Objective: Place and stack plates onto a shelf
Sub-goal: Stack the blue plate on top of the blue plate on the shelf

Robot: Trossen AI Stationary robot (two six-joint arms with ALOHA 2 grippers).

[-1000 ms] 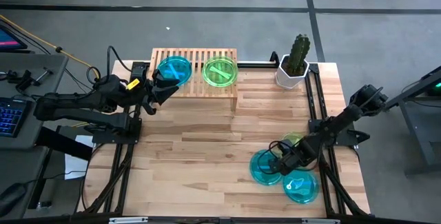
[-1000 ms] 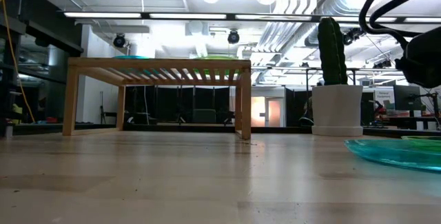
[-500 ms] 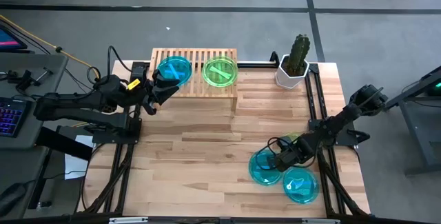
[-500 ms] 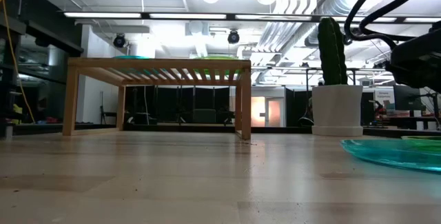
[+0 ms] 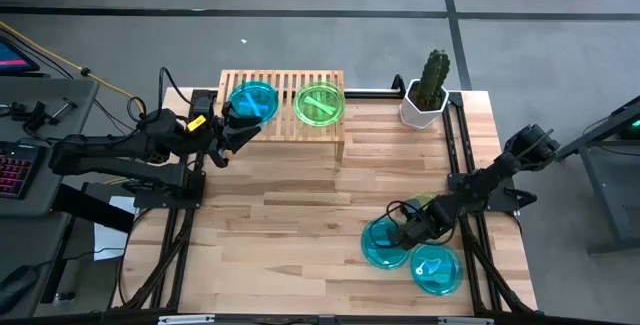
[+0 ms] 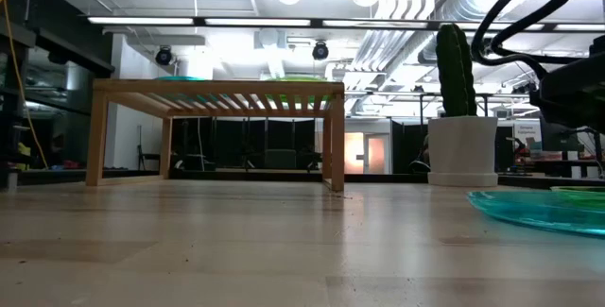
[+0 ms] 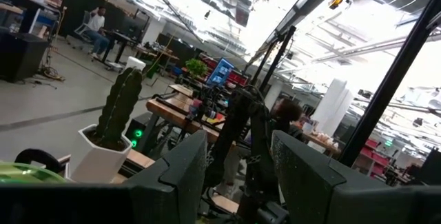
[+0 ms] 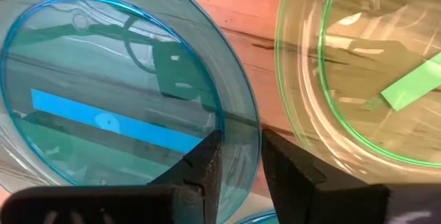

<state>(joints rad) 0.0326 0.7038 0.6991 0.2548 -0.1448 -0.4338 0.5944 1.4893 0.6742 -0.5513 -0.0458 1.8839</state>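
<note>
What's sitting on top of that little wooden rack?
Two plates lie side by side on the rack: a blue plate and a green plate. Whether more plates are stacked beneath either cannot be seen.

cyan-blue plate [image 8: 103, 100], yellow-green plate [image 8: 365, 79], light-wood slatted shelf [image 5: 281, 105], green cactus [image 5: 433, 77]

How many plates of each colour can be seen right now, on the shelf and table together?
Blue plates: 3, one on the shelf, two on the table
Green plates: 2, one on the shelf, one on the table
Total: 5 seen; any stacked beneath cannot be told.
</note>
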